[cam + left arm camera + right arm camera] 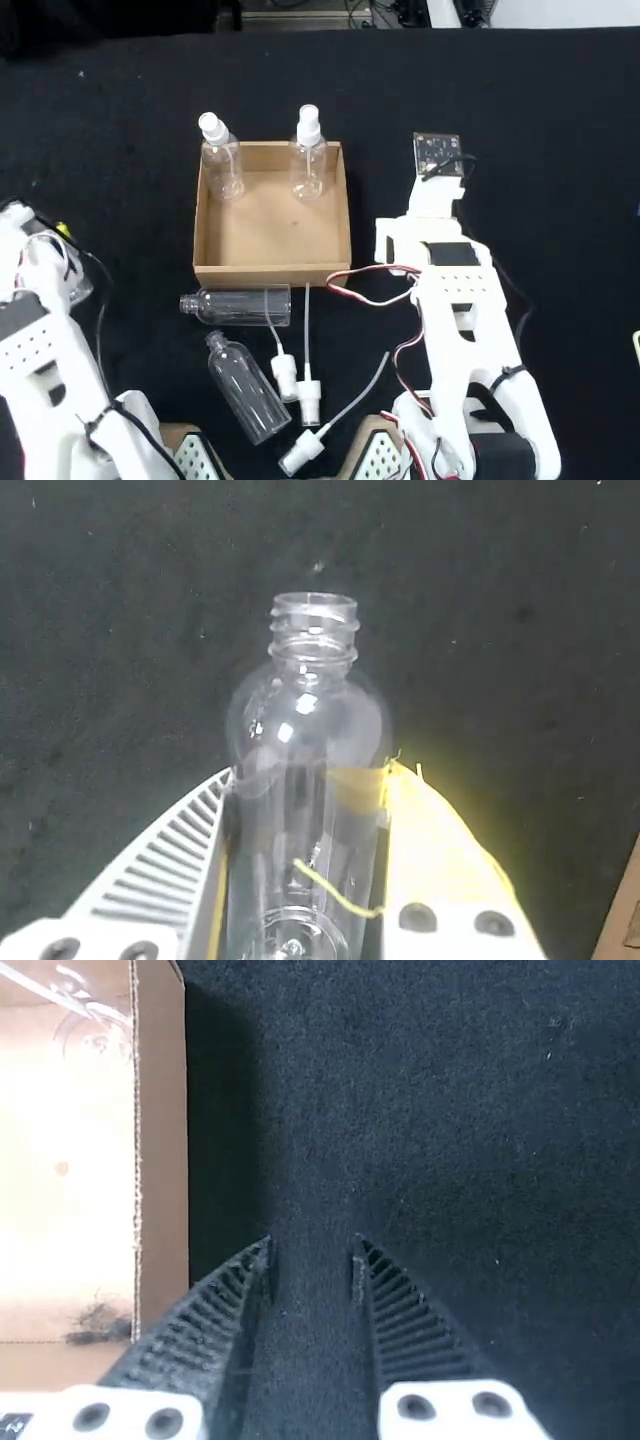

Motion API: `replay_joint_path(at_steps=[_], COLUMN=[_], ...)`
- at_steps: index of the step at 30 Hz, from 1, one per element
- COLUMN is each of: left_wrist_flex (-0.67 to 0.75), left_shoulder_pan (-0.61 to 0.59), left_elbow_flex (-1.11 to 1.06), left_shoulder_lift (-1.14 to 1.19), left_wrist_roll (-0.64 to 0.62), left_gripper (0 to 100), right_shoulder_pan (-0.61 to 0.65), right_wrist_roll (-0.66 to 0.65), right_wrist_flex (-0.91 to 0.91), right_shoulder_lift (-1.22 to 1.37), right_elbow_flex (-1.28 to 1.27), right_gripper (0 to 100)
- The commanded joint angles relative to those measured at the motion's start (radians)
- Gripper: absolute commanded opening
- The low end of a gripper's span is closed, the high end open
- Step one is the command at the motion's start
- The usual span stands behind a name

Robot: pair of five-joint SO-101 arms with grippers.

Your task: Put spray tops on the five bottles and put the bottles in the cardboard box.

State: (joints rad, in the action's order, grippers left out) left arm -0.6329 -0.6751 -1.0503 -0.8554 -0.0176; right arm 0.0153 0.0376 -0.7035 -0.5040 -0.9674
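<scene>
Your left claw (pixel 310 772) is clamped on an uncapped bottle (pixel 310 670), well left of the box (pixel 272 268); hold its neck steady. Loose spray tops (pixel 310 398) lie on the box's near side. Your right claw (pixel 312 1250), just right of the box, slightly open and empty, should fetch one by its head.

1. A robotics lab bench, this: black cloth (pixel 520 110) over the table.
2. Left arm (pixel 40 370) and right arm (pixel 465 330), white, printed, red wires (pixel 345 275) exposed.
3. Cables (pixel 362 12) behind the table.
</scene>
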Motion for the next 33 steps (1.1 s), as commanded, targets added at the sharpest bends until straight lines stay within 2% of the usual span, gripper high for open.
replay_joint_path(at_steps=[1,7,33], left_wrist_flex=[0.046,0.048,0.043], left_shoulder_pan=[0.015,0.015,0.015], left_elbow_flex=[-0.039,-0.120,-0.404], left_shoulder_lift=[-0.100,-0.186,-0.681], left_wrist_roll=[-0.083,-0.222,-0.222], left_gripper=[3,3,3], right_shoulder_pan=[-0.025,-0.017,-0.017], right_wrist_roll=[-0.009,-0.009,-0.009], right_wrist_flex=[0.031,0.031,0.031], right_shoulder_lift=[-0.059,-0.059,-0.061], right_elbow_flex=[0.004,0.007,0.019], right_gripper=[8.9,8.9,8.9])
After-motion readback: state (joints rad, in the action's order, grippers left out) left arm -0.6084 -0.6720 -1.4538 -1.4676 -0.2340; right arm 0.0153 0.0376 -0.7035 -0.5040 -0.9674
